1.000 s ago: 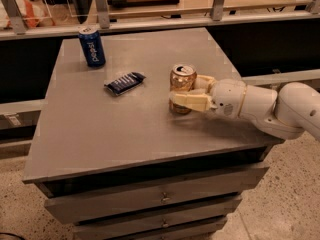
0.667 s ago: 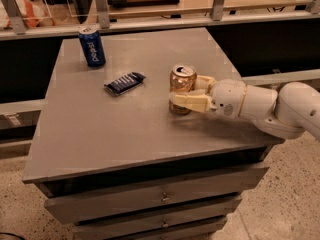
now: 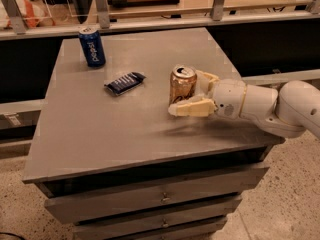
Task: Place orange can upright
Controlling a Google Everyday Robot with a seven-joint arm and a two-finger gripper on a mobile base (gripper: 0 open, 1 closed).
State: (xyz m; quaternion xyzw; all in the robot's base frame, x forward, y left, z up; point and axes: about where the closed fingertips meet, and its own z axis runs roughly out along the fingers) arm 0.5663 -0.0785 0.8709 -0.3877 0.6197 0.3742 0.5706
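The orange can [image 3: 183,83] stands upright on the grey table [image 3: 100,129], right of the middle, its silver top up. My gripper [image 3: 185,95] reaches in from the right and is open around the can's lower part. One pale finger [image 3: 192,107] lies across the front of its base and the other finger [image 3: 207,78] sits behind it on the right. The white arm [image 3: 260,104] stretches off over the table's right edge.
A blue Pepsi can [image 3: 92,45] stands upright at the far left corner. A flat dark blue snack wrapper [image 3: 124,82] lies left of the orange can. The table has drawers below its front edge. A railing runs behind the table.
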